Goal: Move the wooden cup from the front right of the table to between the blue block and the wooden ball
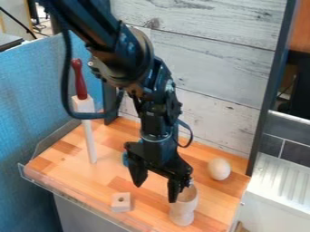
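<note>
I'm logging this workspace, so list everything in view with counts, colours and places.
wooden egg: one, pale, tabletop right
wooden cup: one, light brown, front right
drilled block: one, pale, front
post: one, white, upright left
upper block: one, pale, atop post
handle: one, red, above upper block
tabletop: one, orange-brown, centre
partition: one, blue, left
plank wall: one, whitish, behind
arm: one, dark blue, from top
tool: one, black, open beside cup
</note>
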Tool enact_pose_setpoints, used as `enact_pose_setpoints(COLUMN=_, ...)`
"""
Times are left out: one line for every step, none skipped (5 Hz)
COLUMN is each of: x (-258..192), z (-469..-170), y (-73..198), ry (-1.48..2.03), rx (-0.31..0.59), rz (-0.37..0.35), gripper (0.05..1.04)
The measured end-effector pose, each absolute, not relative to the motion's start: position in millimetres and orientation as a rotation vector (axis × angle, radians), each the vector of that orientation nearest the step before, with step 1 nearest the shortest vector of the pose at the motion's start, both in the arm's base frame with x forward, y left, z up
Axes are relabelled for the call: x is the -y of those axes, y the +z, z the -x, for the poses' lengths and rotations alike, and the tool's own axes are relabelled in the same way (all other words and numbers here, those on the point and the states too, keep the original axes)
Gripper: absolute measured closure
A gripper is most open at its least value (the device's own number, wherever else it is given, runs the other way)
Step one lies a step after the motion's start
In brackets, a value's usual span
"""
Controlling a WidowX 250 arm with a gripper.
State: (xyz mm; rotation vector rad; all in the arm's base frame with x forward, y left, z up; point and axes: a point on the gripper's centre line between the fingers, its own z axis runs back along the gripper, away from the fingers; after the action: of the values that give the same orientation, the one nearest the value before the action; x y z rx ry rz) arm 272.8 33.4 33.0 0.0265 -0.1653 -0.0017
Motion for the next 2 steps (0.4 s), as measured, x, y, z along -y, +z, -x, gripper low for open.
enact_pose_setpoints(x=-33.2, z=-284.3, y=23.7, ry=0.022, rx=0.147, rz=-0.028, gripper=0.083)
enact_pose_setpoints(x=-28.4, z=-291.3, y=17.7, ry=0.031, rx=0.138, rz=-0.036, gripper=0.083)
